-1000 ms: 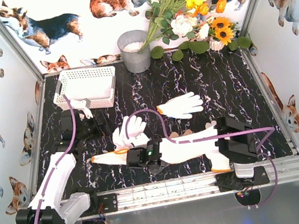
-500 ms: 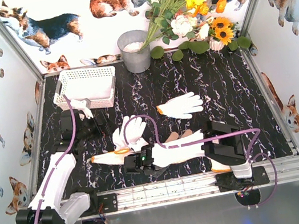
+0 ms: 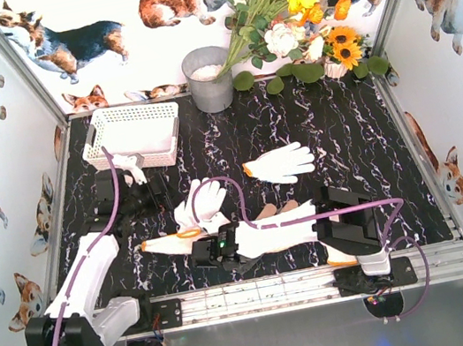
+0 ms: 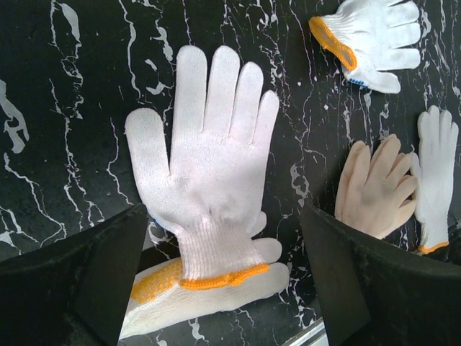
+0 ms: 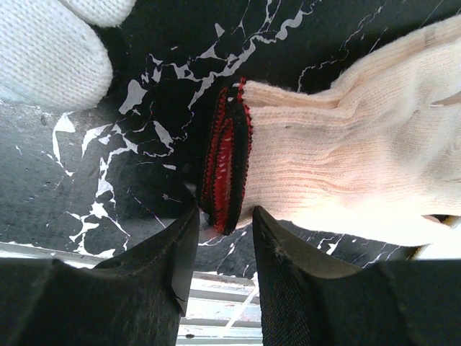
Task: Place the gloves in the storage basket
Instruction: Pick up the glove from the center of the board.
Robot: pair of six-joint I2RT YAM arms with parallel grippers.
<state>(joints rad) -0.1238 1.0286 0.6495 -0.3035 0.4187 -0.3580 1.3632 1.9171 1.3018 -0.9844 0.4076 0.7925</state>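
Note:
The white lattice storage basket (image 3: 136, 129) stands at the far left. Gloves lie mid-table. One white glove (image 3: 201, 201) (image 4: 209, 166) with an orange cuff lies fingers up across a yellow-dotted glove (image 3: 168, 245) (image 4: 180, 299). Another white glove (image 3: 282, 164) (image 4: 371, 36) lies farther right. A beige glove (image 3: 278, 209) (image 5: 360, 158) has a red cuff. My left gripper (image 3: 156, 193) (image 4: 223, 216) hangs open above the white glove's cuff, holding nothing. My right gripper (image 3: 214, 250) (image 5: 225, 216) is open by a narrow gap, and the red cuff's edge dips between its tips.
A grey metal bucket (image 3: 209, 78) and a bunch of flowers (image 3: 292, 10) stand at the back. An aluminium rail (image 3: 262, 293) runs along the near edge. A further white glove (image 4: 436, 173) lies beside the beige one. Corgi-printed walls close in the sides.
My right arm has folded and slid left, bringing its gripper slightly nearer the rail. The left arm has barely moved.

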